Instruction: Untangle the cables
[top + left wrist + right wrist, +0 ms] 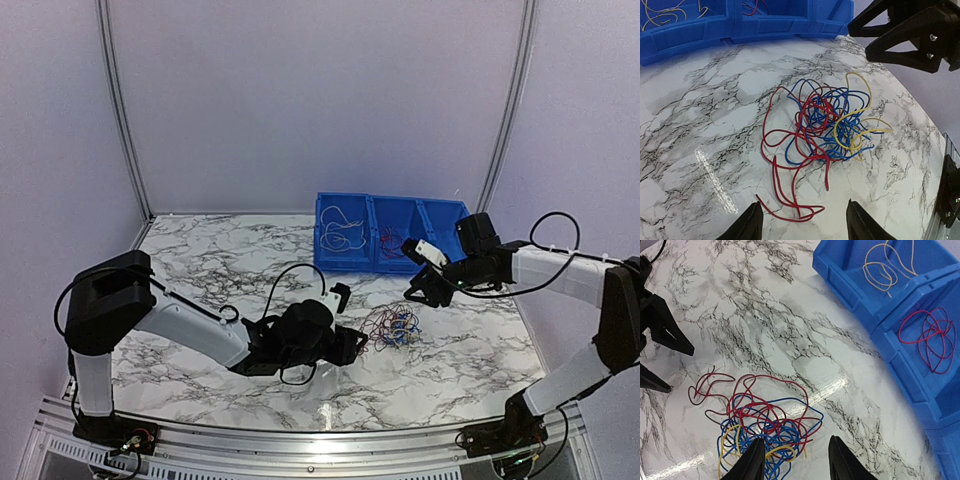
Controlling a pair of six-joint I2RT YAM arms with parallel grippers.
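Left claw (pixel 805 221) open, empty, beside cables (pixel 822 125); right claw (pixel 795 459) open, apparently empty, near them.

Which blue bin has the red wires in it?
The middle bin: red wires lie inside. The left bin holds yellowish wires, and the right bin looks empty.

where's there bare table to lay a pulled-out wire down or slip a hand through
Widest bare patch: the marble table left of the blue bins, beyond the left arm. A smaller one lies right of the cables, toward the near right corner. Crowded: the strip before the bins, where the left gripper and right gripper flank the tangle.
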